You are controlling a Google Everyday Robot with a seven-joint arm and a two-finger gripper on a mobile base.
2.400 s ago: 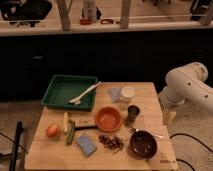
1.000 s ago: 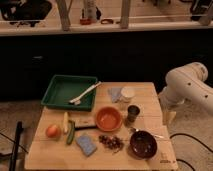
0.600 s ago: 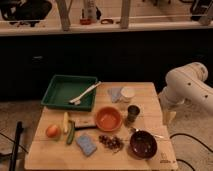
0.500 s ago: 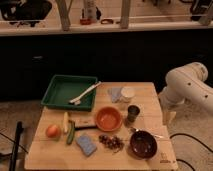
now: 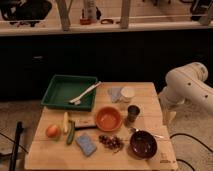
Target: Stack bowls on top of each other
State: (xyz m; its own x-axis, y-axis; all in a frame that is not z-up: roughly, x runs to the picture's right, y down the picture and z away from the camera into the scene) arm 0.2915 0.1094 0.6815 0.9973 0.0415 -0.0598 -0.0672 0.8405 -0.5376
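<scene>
The bright orange bowl [image 5: 108, 118] stands upright near the middle of the wooden table [image 5: 150, 95]. The dark reddish-brown glossy bowl [image 5: 143, 143] stands apart from it at the front right. Both bowls look empty. My white arm [image 5: 187, 87] is folded at the right of the table. My gripper [image 5: 168, 118] hangs down beside the table's right edge, well away from both bowls and holding nothing that I can see.
A small dark metal cup [image 5: 133, 113] stands between the bowls. A white cup [image 5: 127, 94] and a blue cloth [image 5: 115, 93] lie behind. A green tray [image 5: 60, 90] holds a white brush [image 5: 84, 93]. An orange fruit [image 5: 53, 131], a banana [image 5: 65, 122], a cucumber [image 5: 71, 133], a blue sponge [image 5: 86, 143] and dark grapes [image 5: 111, 141] lie in front.
</scene>
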